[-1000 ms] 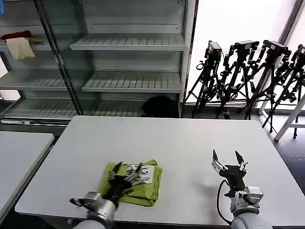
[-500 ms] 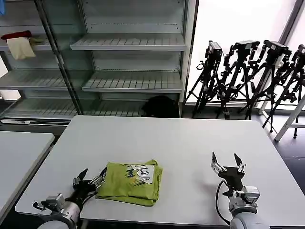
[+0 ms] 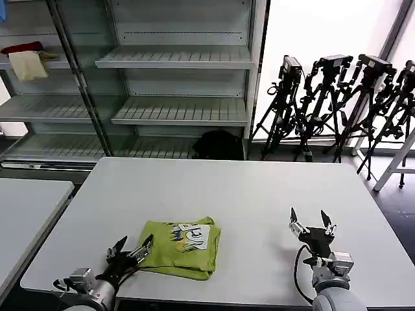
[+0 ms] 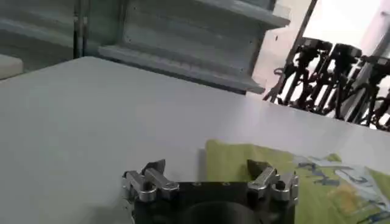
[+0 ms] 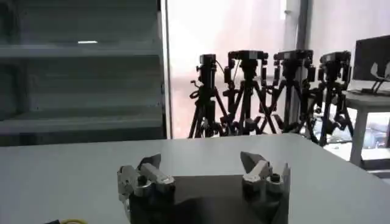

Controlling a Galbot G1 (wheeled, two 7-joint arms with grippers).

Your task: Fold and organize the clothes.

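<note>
Folded T-shirt (image 3: pixel 181 247) lies on the white table (image 3: pixel 246 194) near its front edge, left of centre, graphic side up (white-and-blue print). Left gripper (image 3: pixel 131 249) sits at the shirt's 9 o'clock, just beside its edge, fingers spread wide, holding nothing. Right gripper (image 3: pixel 311 220) waits well apart at the shirt's 3 o'clock, fingers also wide, empty.

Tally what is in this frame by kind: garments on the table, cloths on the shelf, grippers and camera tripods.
Garments on the table: 1, the folded lime T-shirt.
Cloths on the shelf: 2, the red cloth and the cream cloth.
Grippers: 2, the left gripper and the right gripper, both open.
Camera tripods by the window: 4, counting from the tripods.
Total: 9.
</note>
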